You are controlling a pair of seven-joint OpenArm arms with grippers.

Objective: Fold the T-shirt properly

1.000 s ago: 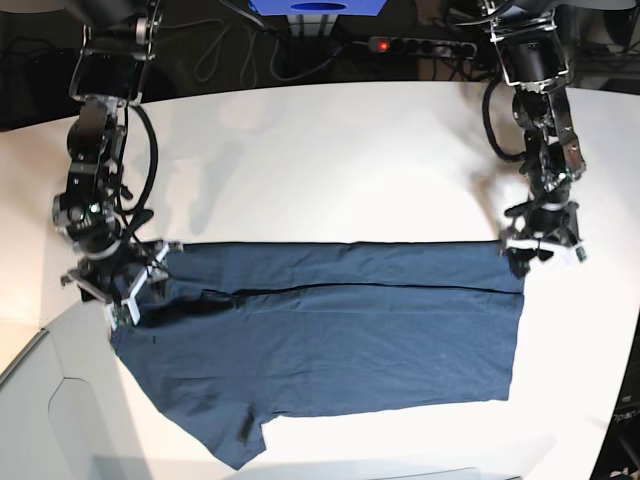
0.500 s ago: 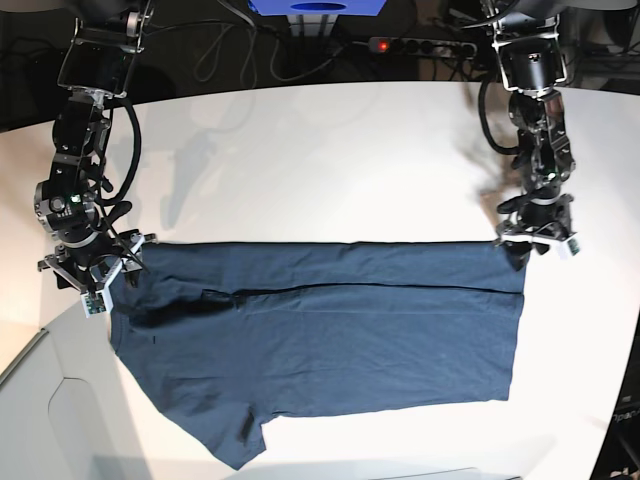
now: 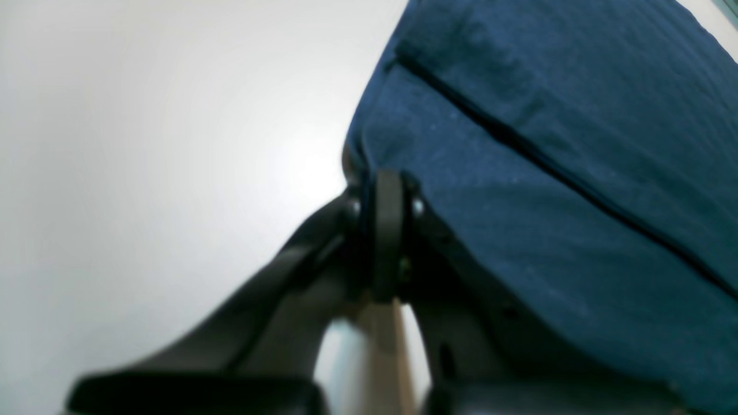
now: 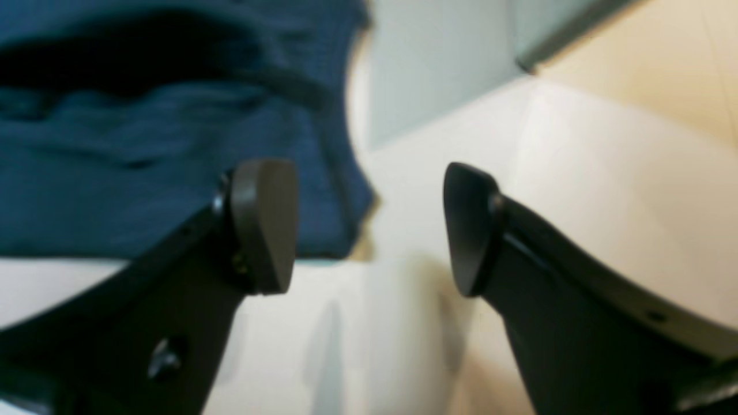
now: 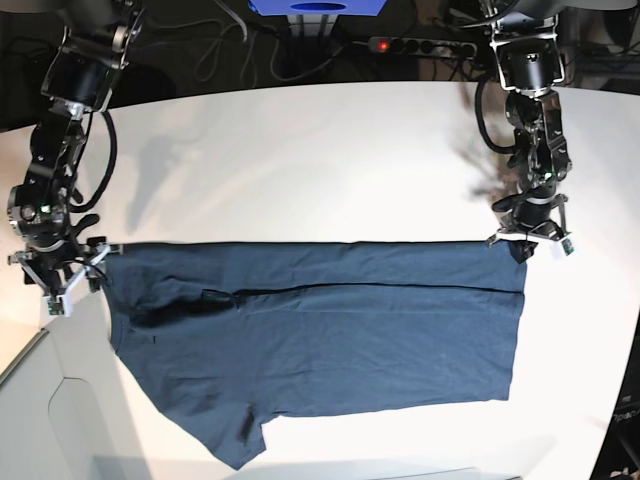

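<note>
The dark navy T-shirt [image 5: 330, 350] lies spread flat across the white table [image 5: 300, 160], its top edge straight, with one sleeve at the lower left. My left gripper [image 5: 528, 240] is at the shirt's top right corner. In the left wrist view it [image 3: 387, 190] is shut, with the shirt's [image 3: 548, 173] edge pinched at the pads. My right gripper [image 5: 62, 278] is just left of the shirt's top left corner. In the right wrist view it [image 4: 369, 230] is open, and the shirt's [image 4: 144, 173] edge reaches a little into the gap, touching nothing.
A power strip [image 5: 420, 45] with a red light and cables lie behind the table's far edge. A blue object [image 5: 315, 8] stands at the back centre. A grey panel [image 5: 40, 400] lies at the front left corner, partly under the shirt's sleeve.
My right gripper has moved left, and the shirt's top left corner has stayed where it was. My left gripper has shifted slightly back and left at the right corner.
</note>
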